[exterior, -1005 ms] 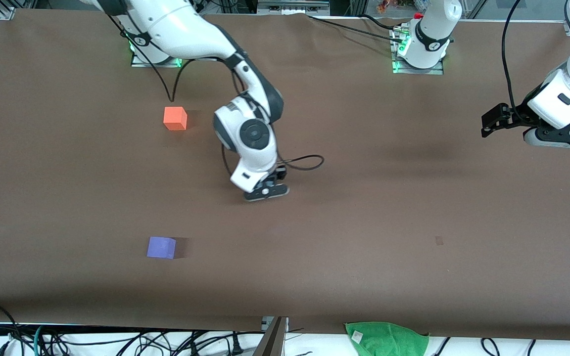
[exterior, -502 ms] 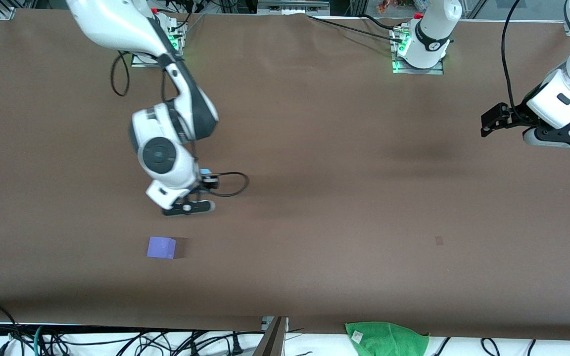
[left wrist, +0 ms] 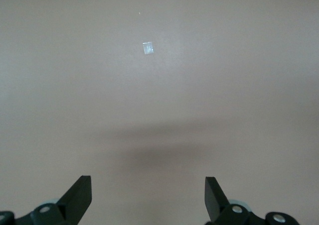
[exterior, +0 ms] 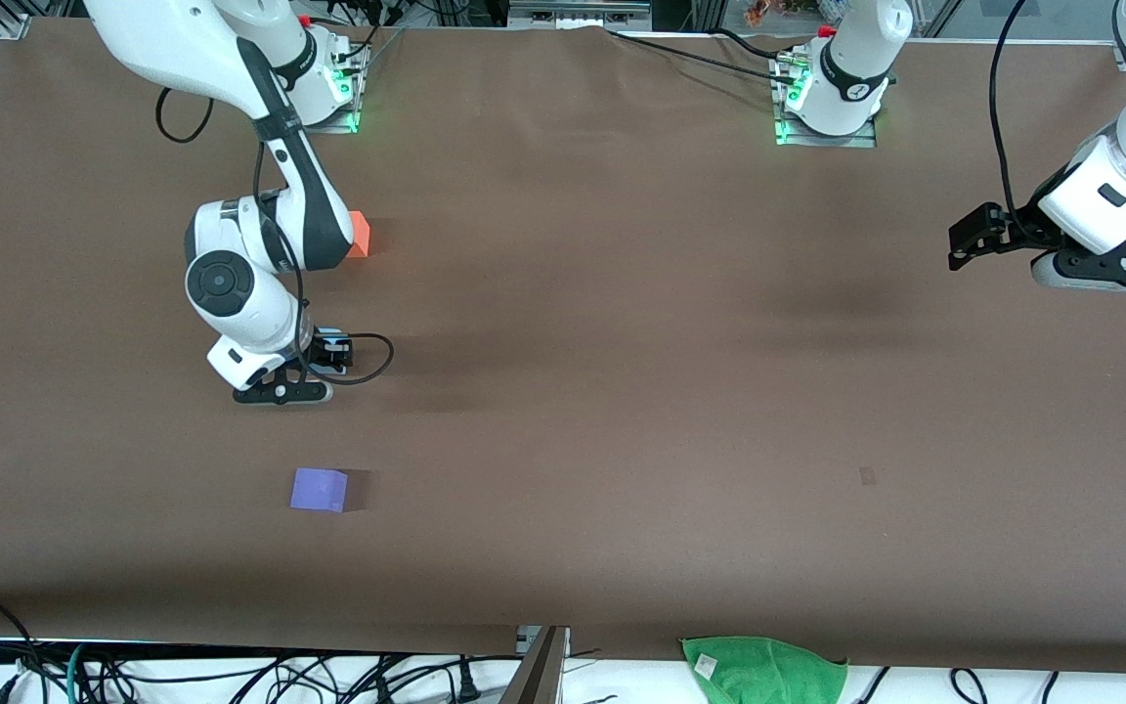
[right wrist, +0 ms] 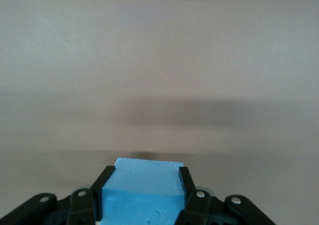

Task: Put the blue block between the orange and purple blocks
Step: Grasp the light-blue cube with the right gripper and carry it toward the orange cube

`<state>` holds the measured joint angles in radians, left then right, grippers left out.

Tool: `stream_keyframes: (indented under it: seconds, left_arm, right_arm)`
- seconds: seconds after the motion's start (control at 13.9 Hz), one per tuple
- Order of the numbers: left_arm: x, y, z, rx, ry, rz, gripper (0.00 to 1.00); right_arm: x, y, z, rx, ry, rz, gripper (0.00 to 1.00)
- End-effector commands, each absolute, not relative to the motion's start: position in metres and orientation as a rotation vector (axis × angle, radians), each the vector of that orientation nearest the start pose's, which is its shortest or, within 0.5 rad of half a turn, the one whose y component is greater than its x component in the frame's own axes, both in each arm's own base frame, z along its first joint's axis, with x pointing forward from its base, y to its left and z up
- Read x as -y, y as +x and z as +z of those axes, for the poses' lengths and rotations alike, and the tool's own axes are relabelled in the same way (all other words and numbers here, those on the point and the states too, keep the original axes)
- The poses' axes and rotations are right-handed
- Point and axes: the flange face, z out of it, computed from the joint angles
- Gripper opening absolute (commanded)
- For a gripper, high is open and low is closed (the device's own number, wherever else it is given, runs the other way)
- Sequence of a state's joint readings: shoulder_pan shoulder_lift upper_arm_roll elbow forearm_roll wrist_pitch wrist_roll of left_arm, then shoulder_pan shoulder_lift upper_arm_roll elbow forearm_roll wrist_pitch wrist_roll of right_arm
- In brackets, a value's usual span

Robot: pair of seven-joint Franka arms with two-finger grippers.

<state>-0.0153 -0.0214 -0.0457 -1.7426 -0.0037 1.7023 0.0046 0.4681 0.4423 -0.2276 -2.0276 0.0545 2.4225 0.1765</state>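
The right arm bends down from the upper left of the front frame, its right gripper (exterior: 326, 344) hanging over the brown desk (exterior: 622, 391) between the small orange-red matte cube (exterior: 360, 235) and the small violet-purple matte cube (exterior: 319, 489), fingers (right wrist: 185, 182) clamped on the small sky-blue matte cube (right wrist: 144, 185). The left arm waits at the frame's right edge, left gripper (exterior: 959, 244) with fingers (left wrist: 79, 195) spread wide.

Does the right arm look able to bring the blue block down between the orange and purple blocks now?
Probably yes: the right pincer grips the blue block over bare table between the orange block and purple block.
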Motion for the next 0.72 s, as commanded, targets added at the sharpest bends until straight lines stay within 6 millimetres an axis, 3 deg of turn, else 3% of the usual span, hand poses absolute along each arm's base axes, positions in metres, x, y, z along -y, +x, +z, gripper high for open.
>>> stream_keyframes:
  seconds: [0.0,0.29,0.57,0.65]
  left_arm:
    - [0.042,0.556,0.572,-0.14,-3.119,0.04,1.0]
    - [0.042,0.556,0.572,-0.14,-3.119,0.04,1.0]
    - [0.043,0.555,0.573,-0.142,-3.119,0.037,1.0]
    - [0.043,0.555,0.573,-0.142,-3.119,0.037,1.0]
  right_arm:
    - [-0.139,0.572,0.23,0.003,-3.165,0.029,0.4]
    - [-0.143,0.566,0.211,-0.046,-3.137,0.029,0.42]
    - [-0.143,0.566,0.206,-0.044,-3.139,0.02,0.63]
    - [-0.144,0.565,0.207,-0.04,-3.139,0.021,0.73]
